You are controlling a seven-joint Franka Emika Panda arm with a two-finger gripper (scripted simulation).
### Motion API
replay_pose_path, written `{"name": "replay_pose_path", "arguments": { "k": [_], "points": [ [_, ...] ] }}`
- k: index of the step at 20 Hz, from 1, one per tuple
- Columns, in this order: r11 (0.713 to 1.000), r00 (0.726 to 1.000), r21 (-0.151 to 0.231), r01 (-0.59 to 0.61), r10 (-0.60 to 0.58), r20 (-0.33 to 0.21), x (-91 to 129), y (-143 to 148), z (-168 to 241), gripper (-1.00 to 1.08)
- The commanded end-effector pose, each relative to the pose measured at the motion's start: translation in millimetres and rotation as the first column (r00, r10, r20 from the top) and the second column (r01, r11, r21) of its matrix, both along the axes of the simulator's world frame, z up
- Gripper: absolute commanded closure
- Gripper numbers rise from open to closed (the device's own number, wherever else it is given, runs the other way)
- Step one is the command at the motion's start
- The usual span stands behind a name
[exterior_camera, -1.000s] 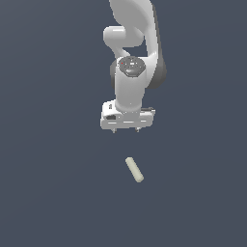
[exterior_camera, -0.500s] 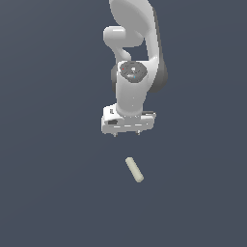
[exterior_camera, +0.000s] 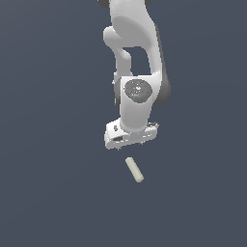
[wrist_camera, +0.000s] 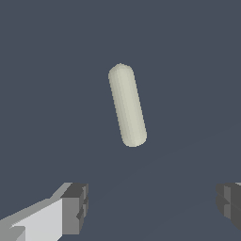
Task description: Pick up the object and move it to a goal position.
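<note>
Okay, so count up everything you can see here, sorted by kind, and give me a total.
Cream peg: 1
Robot arm: 1
Gripper, jaws spread apart with nothing between them: 1
Total: 3

A cream peg (wrist_camera: 127,105) with rounded ends lies on a plain dark grey floor (wrist_camera: 42,70), slightly slanted. The gripper (wrist_camera: 153,207) has its two dark-tipped fingers (wrist_camera: 75,208) spread wide apart, nothing between them, and the peg sits clear of both.
</note>
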State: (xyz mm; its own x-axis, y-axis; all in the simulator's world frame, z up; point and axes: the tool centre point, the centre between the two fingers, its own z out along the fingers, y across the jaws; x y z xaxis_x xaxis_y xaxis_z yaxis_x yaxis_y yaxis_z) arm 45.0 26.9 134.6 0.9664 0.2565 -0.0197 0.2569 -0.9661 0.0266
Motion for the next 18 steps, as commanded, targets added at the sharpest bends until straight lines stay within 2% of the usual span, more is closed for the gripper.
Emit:
{"name": "replay_pose_path", "arguments": {
  "k": [1,9,18],
  "points": [
    [0.999,0.999,0.004,-0.043,0.043,0.001,13,5,-11,-0.92],
    [0.988,0.988,0.02,-0.156,0.156,0.007,46,17,-45,-0.92],
    [0.977,0.977,0.03,-0.211,0.211,0.012,61,23,-64,-0.92]
  ]
}}
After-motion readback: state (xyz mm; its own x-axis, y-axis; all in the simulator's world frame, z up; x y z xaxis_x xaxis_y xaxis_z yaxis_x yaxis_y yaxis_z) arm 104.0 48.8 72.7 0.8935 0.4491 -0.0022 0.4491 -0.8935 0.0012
